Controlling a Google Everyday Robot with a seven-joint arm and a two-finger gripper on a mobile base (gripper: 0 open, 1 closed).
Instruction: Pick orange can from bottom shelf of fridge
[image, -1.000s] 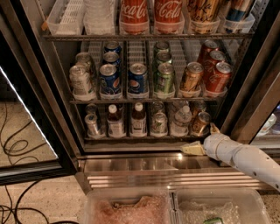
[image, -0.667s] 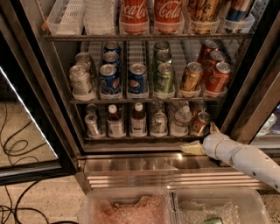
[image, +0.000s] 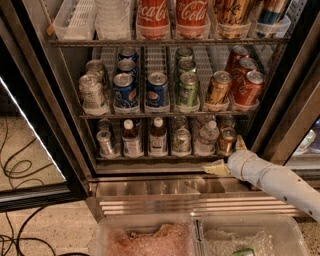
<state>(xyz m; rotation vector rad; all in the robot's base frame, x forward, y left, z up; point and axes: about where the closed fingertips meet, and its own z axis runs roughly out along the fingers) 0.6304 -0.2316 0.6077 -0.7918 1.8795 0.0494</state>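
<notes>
The pale two-finger gripper (image: 228, 156) is held, jaws apart, before the small copper-orange can (image: 227, 140) on the lowest wire shelf (image: 150, 158), far right. The approach is judged unfinished. Advancing and closing is called for.

Speckled pale floor (image: 50, 225), black cables (image: 14, 167) trailing at left, clear bins (image: 150, 219) in foreground

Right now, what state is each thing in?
fridge, door open.
orange can, upright at the right end of the bottom shelf, not gripped.
gripper, open, low in front of the orange can, empty.
</notes>
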